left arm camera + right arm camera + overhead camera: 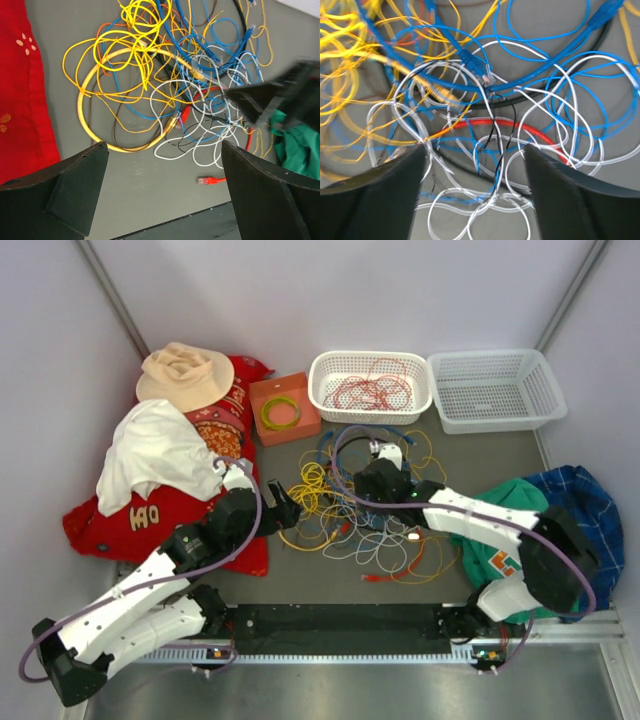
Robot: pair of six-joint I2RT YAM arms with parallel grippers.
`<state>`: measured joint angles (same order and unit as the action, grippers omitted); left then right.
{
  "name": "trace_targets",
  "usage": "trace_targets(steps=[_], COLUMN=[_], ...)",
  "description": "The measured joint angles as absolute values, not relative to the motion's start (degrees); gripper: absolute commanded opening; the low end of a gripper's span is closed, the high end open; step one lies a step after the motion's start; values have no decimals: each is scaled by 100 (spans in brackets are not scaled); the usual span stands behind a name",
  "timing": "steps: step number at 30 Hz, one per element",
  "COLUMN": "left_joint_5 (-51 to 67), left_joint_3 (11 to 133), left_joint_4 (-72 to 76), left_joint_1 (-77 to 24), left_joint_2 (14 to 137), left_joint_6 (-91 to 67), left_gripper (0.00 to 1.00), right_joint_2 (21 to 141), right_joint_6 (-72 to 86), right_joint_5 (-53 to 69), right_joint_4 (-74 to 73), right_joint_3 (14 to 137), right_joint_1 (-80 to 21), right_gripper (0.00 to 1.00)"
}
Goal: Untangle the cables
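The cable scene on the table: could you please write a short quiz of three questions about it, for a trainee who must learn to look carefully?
1. True or false: the left gripper is shut and grips something.
2. Multiple choice: the left white basket holds A) red-orange cables; B) blue cables; C) nothing.
3. Short answer: what colour is the plug that lies alone, just outside the tangle?

Key: 1 false, its jaws stand wide open and hold nothing; 2 A; 3 red.
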<state>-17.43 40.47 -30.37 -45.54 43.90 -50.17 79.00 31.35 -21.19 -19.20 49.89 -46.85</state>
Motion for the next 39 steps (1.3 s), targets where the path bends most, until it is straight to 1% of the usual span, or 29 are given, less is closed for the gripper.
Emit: trace_targets(steps=[2, 7, 10, 13, 16, 17, 19, 20, 22, 23, 26, 29, 31, 33, 36, 39], left_joint_5=[-1737, -1586, -1505, -1463, -1463, -1463, -1463, -1461, -1459, -1459, -1459, -1468, -1507, -1584, -1723, -1865], left_joint_3=[4047, 4032, 4027, 4027, 4027, 4027, 4027, 4027, 4027, 4027, 4027, 4027, 4027, 4029, 4029, 4029], left_joint_4=[-3052, -3085, -3094, -3109, -3111, -3114, -3114, -3111, -3111, -3109, -3103, -3087, -3081, -3046, -2910, -2593], left_joint_1=[-4554, -4556, -4556, -4558, -4558, -4558, -4558, -4558, -4558, -4558, -4560, -4558, -4558, -4558, -4560, -4558], left_joint_2=[4324, 4412, 4484, 4519, 4515, 4515, 4515, 4515, 4515, 4515, 4512, 4512, 4510, 4510, 4475, 4375], left_joint_6=[-5085, -5148, -5162, -5162, -5159, -5159, -5157, -5159, -5159, -5159, -5162, -5159, -5153, -5111, -5017, -4862], left_gripper=[99, 99, 99, 99, 99, 99, 99, 99, 99, 99, 99, 99, 99, 99, 99, 99], right_joint_2=[8394, 9126, 9474, 9598, 9703, 9730, 9782, 9791, 9697, 9633, 9397, 9089, 8656, 7983, 7057, 6484], right_joint_6=[3089, 3061, 3059, 3050, 3063, 3074, 3157, 3232, 3323, 3358, 3579, 3634, 3616, 3553, 3352, 3092], right_joint_5=[-2005, -1813, -1796, -1839, -1959, -1992, -1861, -1796, -1590, -1490, -1035, -768, -742, -821, -1039, -1310], right_joint_4=[-1850, -1800, -1789, -1767, -1758, -1732, -1621, -1470, -1120, -985, -655, -816, -1142, -1533, -2119, -2469], right_joint_3=[5103, 5238, 5393, 5459, 5516, 5520, 5502, 5459, 5262, 5159, 4805, 4633, 4584, 4624, 5113, 5924], right_joint_1=[-4582, -4547, -4545, -4547, -4547, -4545, -4545, -4547, -4545, -4543, -4528, -4567, -4659, -4821, -5100, -5293], right_gripper=[99, 99, 95, 83, 62, 49, 39, 27, 14, 0, 0, 0, 0, 0, 0, 0])
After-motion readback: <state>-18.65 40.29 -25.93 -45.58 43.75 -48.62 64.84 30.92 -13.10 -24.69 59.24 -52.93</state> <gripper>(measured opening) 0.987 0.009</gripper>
